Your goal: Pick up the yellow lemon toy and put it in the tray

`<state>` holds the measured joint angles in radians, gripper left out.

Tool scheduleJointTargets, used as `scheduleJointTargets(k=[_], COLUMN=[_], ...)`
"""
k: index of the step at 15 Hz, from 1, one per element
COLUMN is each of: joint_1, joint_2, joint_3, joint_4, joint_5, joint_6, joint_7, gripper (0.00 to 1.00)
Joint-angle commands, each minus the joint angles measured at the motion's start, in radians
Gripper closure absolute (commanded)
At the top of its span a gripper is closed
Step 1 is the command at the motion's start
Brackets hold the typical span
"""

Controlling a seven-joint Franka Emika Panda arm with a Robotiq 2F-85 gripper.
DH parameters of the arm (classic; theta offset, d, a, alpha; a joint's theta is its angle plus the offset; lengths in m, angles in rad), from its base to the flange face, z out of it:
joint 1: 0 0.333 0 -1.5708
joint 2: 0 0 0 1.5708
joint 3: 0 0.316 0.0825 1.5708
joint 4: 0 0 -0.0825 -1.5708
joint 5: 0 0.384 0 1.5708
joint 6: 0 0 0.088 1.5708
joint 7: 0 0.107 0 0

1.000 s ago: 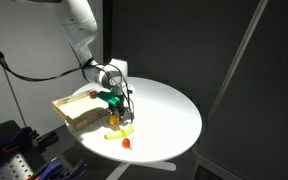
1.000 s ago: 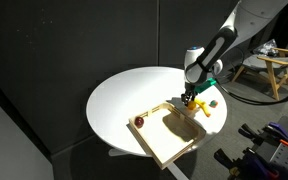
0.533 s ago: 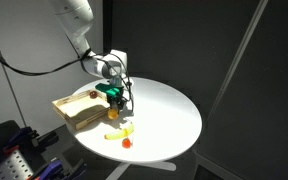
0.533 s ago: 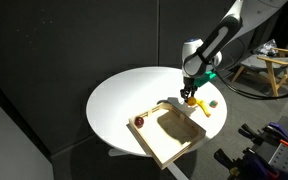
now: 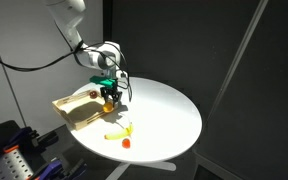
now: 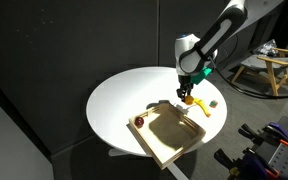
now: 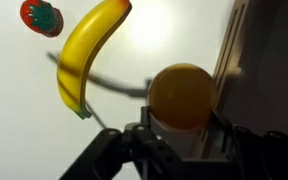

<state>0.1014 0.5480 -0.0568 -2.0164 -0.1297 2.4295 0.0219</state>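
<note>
Lemon toy (image 7: 182, 92): clamped between the gripper's fingers and, as I judge, lifted off the table (image 5: 169, 110); it hangs just beside the tray's rim, not yet clearly over the tray's floor.
Gripper (image 6: 187, 93): closed around the lemon toy, pointing down.
Tray (image 6: 174, 138): lies at the table's edge; in both exterior views one corner seems to reach past that edge.
Banana toy (image 7: 84, 55): on the table near the lemon toy, apart from it.
Red toy (image 7: 41, 15): on the table beyond the banana toy, closer to the table's edge.
Risk, grip: the lemon toy is round and smooth, so it may slip out of the fingers during the move sideways.
Risk, early release: if the fingers open here, the toy may land on the rim and roll back onto the table, perhaps toward the edge.
Risk, height: the rim is low, so a drop from high may let the toy bounce or roll out.
Risk, tray: a push downward on the overhanging corner may tilt the tray.
</note>
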Motion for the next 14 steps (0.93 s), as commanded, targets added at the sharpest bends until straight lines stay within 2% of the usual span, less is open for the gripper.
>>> scheduleJointTargets(k=[1, 14], joint_1=[0.027, 0.125], joint_2=[-0.027, 0.054], joint_3=[0.018, 0.053], joint_4=[-0.005, 0.094], joint_5=[-0.03, -0.005], joint_6=[-0.038, -0.086], joint_7=[0.029, 0.189], gripper=[0.66, 0.66])
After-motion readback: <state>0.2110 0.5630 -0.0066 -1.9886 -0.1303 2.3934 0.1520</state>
